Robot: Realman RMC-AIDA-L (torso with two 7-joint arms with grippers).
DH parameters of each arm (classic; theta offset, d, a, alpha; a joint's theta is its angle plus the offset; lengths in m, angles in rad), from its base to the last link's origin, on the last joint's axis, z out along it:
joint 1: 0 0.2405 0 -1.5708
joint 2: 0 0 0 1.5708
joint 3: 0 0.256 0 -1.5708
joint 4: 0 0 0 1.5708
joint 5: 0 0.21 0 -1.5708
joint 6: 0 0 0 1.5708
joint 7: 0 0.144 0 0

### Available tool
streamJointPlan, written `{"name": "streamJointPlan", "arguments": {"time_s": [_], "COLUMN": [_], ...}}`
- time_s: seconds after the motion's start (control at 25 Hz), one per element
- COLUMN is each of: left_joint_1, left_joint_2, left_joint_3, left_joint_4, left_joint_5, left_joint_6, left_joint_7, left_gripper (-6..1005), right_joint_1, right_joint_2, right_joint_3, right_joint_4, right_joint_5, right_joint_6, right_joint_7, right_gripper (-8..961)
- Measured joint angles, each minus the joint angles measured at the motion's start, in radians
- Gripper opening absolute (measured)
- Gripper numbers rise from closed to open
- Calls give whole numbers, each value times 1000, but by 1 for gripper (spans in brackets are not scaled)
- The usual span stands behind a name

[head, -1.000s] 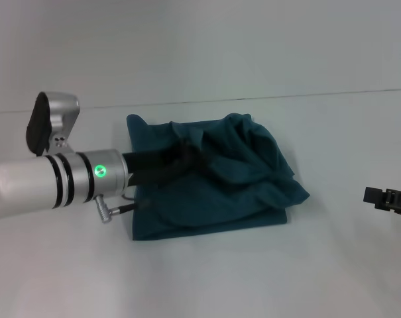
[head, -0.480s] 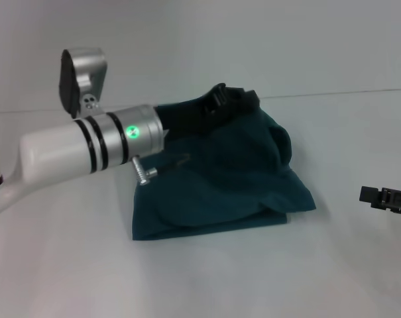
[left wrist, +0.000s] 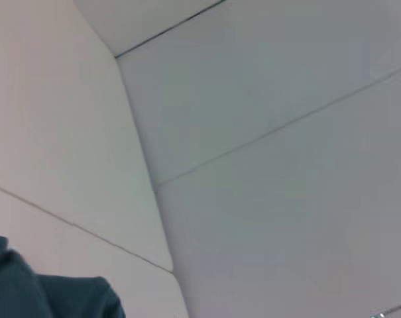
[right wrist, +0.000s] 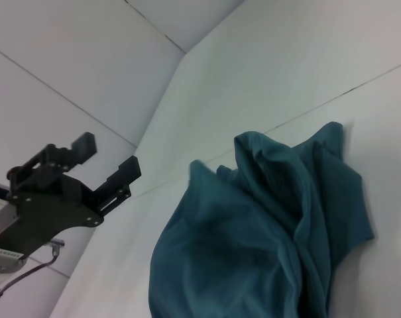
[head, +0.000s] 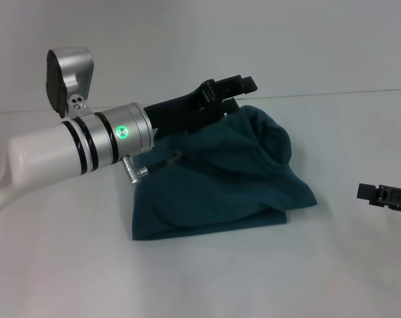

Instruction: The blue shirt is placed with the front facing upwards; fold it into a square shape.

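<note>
1. A plain white table (head: 207,278) fills the head view; a thin seam runs across the upper middle of the frame.
2. The blue shirt (head: 220,182) lies in the centre of the head view as a roughly square but rumpled bundle. Its lower left edge is fairly straight, while its right side is bunched and puffed up.
3. My left gripper (head: 236,85) is raised above the shirt's upper edge, in the upper middle of the frame. Its fingers stand apart and hold nothing; the right wrist view shows them clear of the cloth.
4. My right gripper (head: 384,196) sits parked at the right edge of the frame, away from the shirt; I cannot tell whether its fingers are apart or together.
5. I judge the folding mostly done: the shirt is gathered into a compact block, but the top layer needs smoothing and the right edge squaring.
6. A second ago my left gripper lay low across the shirt's middle. It has since lifted and swung toward the upper edge, and the top fold now lies further over to the right.
</note>
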Motion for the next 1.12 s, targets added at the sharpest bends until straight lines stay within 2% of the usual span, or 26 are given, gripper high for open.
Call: {"name": "streamJointPlan", "arguments": {"time_s": [0.04, 0.16, 0.24, 0.36, 0.48, 0.64, 0.72, 0.8, 0.88, 1.12], "left_joint_1": [4, 48, 92, 154, 191, 224, 252, 256, 253, 231], "left_joint_2": [1, 8, 16, 38, 57, 57, 44, 40, 36, 5], "left_joint_3": [0, 5, 12, 18, 6, 0, 5, 8, 11, 20], "left_joint_4": [3, 48, 91, 156, 208, 281, 357, 369, 370, 349], "left_joint_5": [0, 7, 22, 115, 259, 349, 399, 425, 468, 555], "left_joint_6": [7, 48, 72, 83, 86, 86, 75, 60, 36, -48], "left_joint_7": [0, -2, -17, -82, -122, -105, -75, -76, -79, -81], "left_gripper": [444, 674, 744, 850, 898, 947, 946, 945, 944, 942], "right_joint_1": [0, 0, 0, 0, 0, 0, 0, -1, -1, -2], "right_joint_2": [0, 0, 0, 0, 0, 0, 0, 0, 0, 0], "right_joint_3": [0, 0, 0, 0, 0, 0, 0, 0, 0, 0], "right_joint_4": [0, 0, 0, 0, 0, 0, 0, 0, 0, 0], "right_joint_5": [0, 0, 0, 0, 0, 0, 0, 0, 0, 0], "right_joint_6": [0, 1, 0, -2, -2, 0, 0, 1, 1, -1], "right_joint_7": [0, 0, 0, 0, 0, 0, 0, 0, 0, 2], "right_gripper": [883, 882, 882, 882, 883, 884, 884, 884, 884, 883]}}
